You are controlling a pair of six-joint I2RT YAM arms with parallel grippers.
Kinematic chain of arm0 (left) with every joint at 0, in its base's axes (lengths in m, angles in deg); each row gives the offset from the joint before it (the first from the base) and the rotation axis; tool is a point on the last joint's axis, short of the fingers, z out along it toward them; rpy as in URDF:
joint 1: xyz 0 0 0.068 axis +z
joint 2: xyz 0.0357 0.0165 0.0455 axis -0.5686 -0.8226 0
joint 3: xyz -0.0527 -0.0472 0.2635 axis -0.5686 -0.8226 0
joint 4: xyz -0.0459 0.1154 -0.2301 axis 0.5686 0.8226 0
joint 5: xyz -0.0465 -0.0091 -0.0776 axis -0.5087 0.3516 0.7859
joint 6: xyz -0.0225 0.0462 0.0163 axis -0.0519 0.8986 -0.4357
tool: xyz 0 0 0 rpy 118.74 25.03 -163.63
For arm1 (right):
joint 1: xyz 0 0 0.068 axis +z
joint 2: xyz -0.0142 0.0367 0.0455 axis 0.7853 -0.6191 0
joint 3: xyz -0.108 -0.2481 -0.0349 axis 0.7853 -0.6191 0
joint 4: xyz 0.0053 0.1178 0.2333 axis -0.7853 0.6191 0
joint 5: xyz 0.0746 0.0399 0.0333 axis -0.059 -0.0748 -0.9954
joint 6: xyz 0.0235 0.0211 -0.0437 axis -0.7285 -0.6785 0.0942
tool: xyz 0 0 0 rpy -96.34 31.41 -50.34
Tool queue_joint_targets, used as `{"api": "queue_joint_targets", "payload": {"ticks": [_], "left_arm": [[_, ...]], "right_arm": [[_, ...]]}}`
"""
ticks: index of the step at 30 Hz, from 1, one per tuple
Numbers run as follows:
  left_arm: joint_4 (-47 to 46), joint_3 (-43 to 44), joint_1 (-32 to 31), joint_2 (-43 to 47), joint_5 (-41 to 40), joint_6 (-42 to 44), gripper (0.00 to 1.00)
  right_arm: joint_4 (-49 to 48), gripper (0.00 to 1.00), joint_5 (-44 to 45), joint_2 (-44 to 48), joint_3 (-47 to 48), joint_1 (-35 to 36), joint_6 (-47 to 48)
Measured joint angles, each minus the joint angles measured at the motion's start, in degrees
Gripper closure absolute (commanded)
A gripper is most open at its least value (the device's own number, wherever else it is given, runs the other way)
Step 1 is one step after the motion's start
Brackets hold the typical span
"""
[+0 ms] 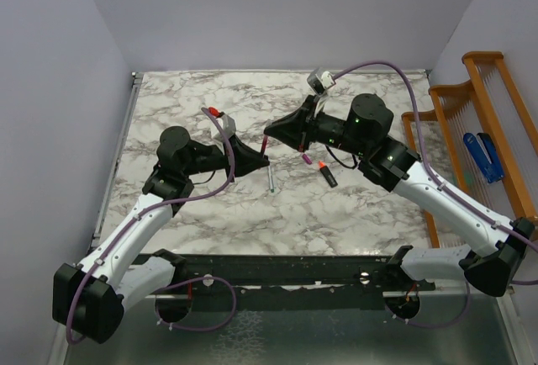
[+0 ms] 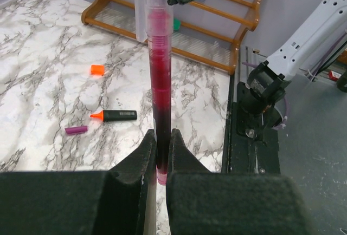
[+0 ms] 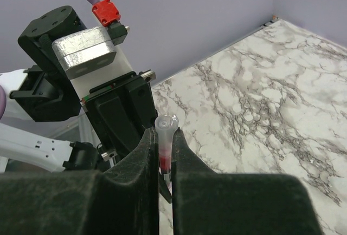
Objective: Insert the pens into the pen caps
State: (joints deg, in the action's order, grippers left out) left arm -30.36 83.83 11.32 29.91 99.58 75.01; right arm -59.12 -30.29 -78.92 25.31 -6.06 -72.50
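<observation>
My left gripper (image 2: 161, 148) is shut on the lower end of the slim red-pink pen (image 2: 161, 72) and holds it above the table. A clear cap (image 3: 166, 129) sits over the pen's other end, and my right gripper (image 3: 165, 143) is shut on that cap. In the top view the two grippers meet at the pen (image 1: 264, 148) over mid-table. The silver-grey pen (image 1: 271, 178) lies just below them. The black marker with orange end (image 2: 116, 116), the magenta-purple cap (image 2: 76, 130) and the orange cap (image 2: 97, 70) lie loose on the marble.
A wooden rack (image 1: 471, 121) stands along the table's right edge, with blue objects (image 1: 483, 155) in it. The black base rail (image 1: 277, 268) runs along the near edge. Purple walls enclose the left and back sides.
</observation>
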Motion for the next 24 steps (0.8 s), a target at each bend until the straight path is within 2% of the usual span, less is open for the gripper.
{"api": "queue_joint_targets", "payload": {"ticks": [8,15,21,24], "left_arm": [[-0.02,0.00,0.00,-0.28,-0.42,0.02,1.00],[-3.34,0.61,-0.02,-0.37,-1.22,0.00,1.00],[-4.83,1.05,0.11,-0.26,-1.53,0.04,1.00],[-4.79,1.05,0.11,-0.26,-1.51,0.02,1.00]], "right_arm": [[0.28,0.77,0.02,-0.13,0.20,0.00,0.48],[5.01,0.59,-0.42,-0.94,-0.09,0.17,1.07],[8.09,0.58,-0.44,-1.99,-0.39,0.33,1.40],[8.22,0.52,-0.44,-1.97,-0.39,0.33,1.46]]}}
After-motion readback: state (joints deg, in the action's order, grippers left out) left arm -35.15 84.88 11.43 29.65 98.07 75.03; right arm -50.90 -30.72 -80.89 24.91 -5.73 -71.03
